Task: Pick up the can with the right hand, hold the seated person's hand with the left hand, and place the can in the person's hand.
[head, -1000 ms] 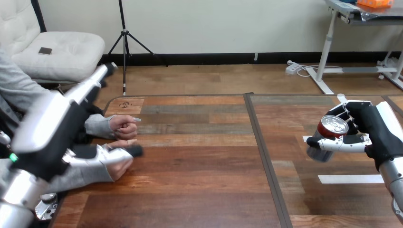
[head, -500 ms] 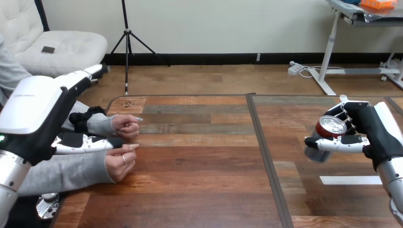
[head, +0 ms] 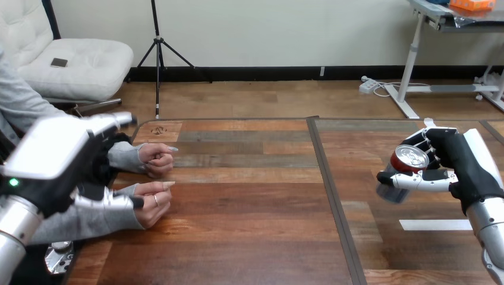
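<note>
The can [head: 406, 164], with a red top and a dark body, hangs tilted above the right part of the wooden table [head: 249, 237]. My right hand [head: 460, 163] is shut on it, fingers behind and thumb across the front. At the left the person's two hands rest on the table: a fist [head: 156, 158] farther back and a loosely curled hand [head: 152, 202] nearer me. My left hand [head: 50, 151] is open over the person's grey sleeves. One straight finger [head: 110, 202] lies across the nearer wrist and another [head: 116, 120] points past the far sleeve. I see no finger curled round the wrist.
A dark seam [head: 325, 178] runs front to back through the table, between the person's hands and the can. A white tape strip [head: 437, 224] lies on the table below my right hand. Bare wood spans the middle.
My left hand has dropped lower, its straight finger now lying on the person's nearer wrist instead of between the two sleeves. My right hand has carried the can slightly left.
</note>
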